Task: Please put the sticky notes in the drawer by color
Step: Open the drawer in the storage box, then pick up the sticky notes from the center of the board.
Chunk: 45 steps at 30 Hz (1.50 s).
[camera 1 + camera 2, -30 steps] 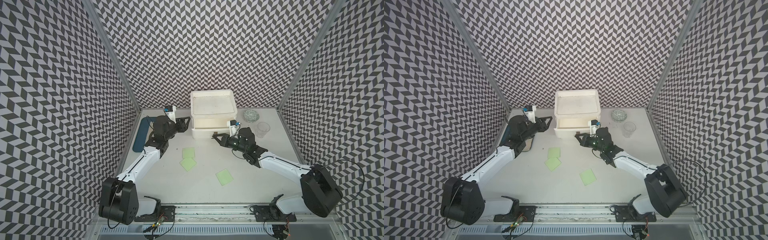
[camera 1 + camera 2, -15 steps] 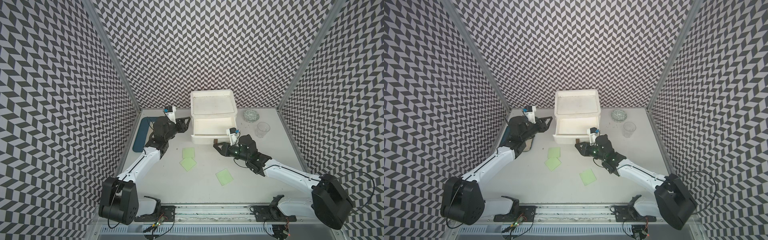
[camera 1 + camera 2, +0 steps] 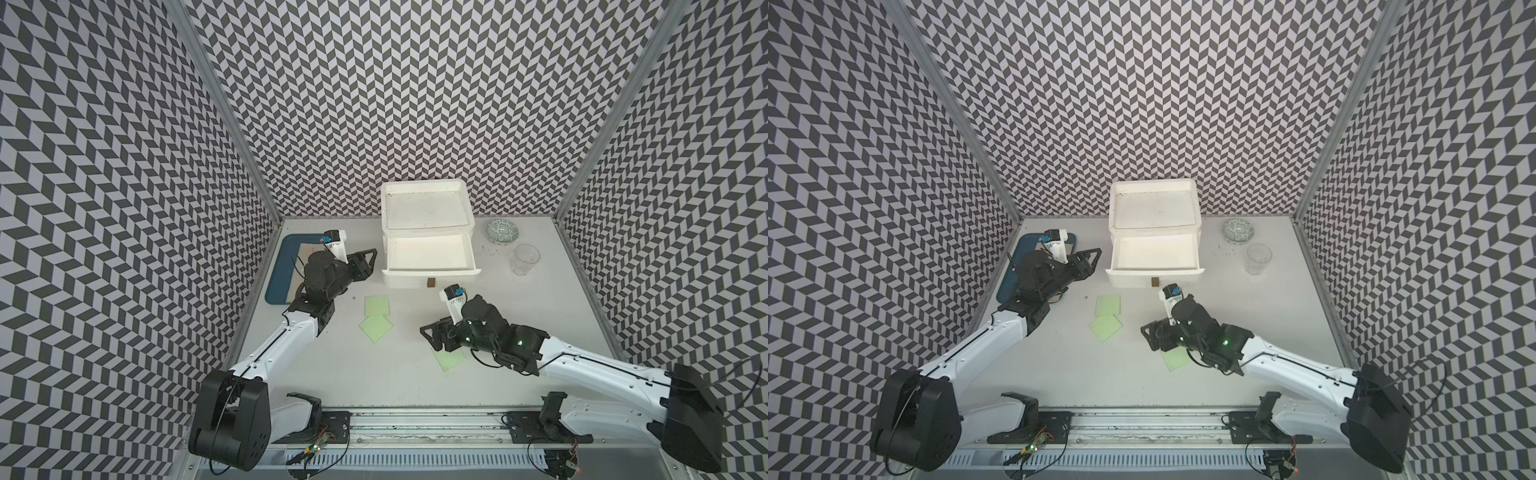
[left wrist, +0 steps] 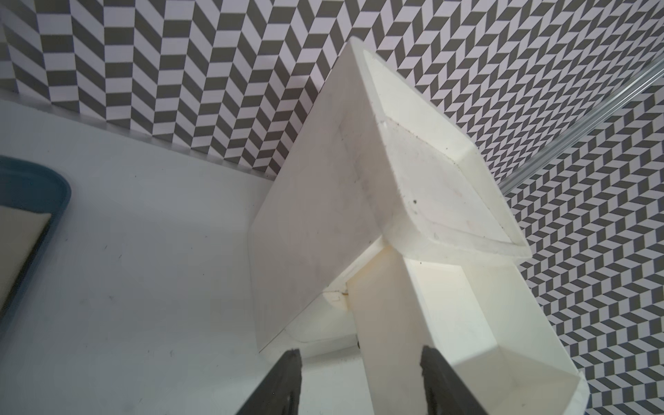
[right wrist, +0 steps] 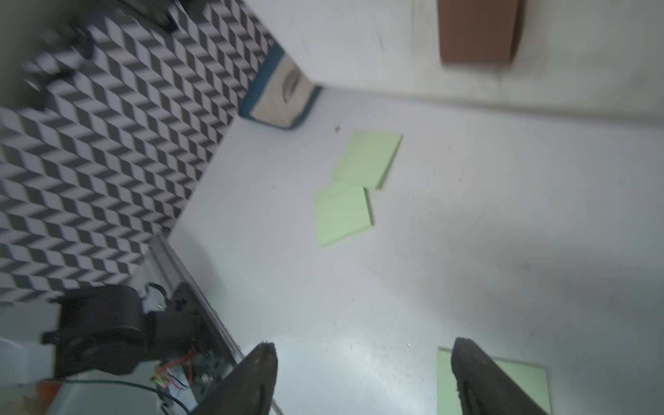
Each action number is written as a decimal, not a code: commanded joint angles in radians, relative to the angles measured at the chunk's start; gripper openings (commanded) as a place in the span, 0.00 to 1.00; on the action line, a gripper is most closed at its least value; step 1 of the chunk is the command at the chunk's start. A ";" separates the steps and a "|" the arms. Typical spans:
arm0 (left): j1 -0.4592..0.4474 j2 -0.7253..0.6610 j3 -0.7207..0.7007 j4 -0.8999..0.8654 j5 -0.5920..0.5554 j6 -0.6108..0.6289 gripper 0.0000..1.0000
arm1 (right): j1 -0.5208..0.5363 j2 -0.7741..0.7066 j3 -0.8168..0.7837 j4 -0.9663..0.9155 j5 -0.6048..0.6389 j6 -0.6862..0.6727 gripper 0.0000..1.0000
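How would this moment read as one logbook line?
drawer: top tier pulled open | sticky notes: three green ones outside drawer | left fingers: open, empty, beside drawer | right fingers: open, empty, near one green note

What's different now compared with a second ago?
The right gripper pulled the white drawer out by its brown handle, let go, opened, and drew back toward the front, close to the nearest green note. The left gripper, open beside the drawer, and the other two green notes stayed put.
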 commanded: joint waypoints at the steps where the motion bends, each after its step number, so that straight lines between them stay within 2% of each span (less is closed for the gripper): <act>1: -0.008 -0.028 -0.056 0.053 0.012 -0.035 0.57 | 0.048 0.027 -0.050 -0.129 0.120 0.031 0.86; 5: -0.013 -0.055 -0.083 -0.001 0.025 0.007 0.56 | 0.050 0.082 -0.041 -0.202 0.164 0.052 0.91; 9: -0.029 -0.082 -0.146 0.066 0.031 -0.003 0.57 | 0.049 0.187 0.012 -0.248 0.219 0.077 0.94; 12: -0.030 -0.085 -0.145 0.045 0.019 0.023 0.57 | 0.050 0.303 0.083 -0.321 0.233 0.034 0.95; 16: -0.030 -0.102 -0.170 0.056 0.002 0.038 0.57 | 0.061 0.366 0.126 -0.351 0.245 -0.005 0.95; 24: -0.030 -0.124 -0.175 0.042 -0.011 0.058 0.57 | 0.063 0.412 0.117 -0.347 0.149 -0.036 0.93; 29: -0.030 -0.125 -0.176 0.043 -0.008 0.060 0.57 | 0.078 0.456 0.108 -0.326 0.128 -0.039 0.87; 34: -0.029 -0.121 -0.180 0.047 -0.008 0.060 0.57 | 0.084 0.430 0.099 -0.307 0.111 -0.043 0.72; 37: -0.030 -0.121 -0.182 0.052 -0.007 0.060 0.57 | 0.085 0.393 0.098 -0.306 0.124 -0.042 0.67; 45: -0.032 -0.116 -0.187 0.060 -0.005 0.058 0.57 | 0.084 0.244 0.210 -0.326 0.125 -0.063 0.66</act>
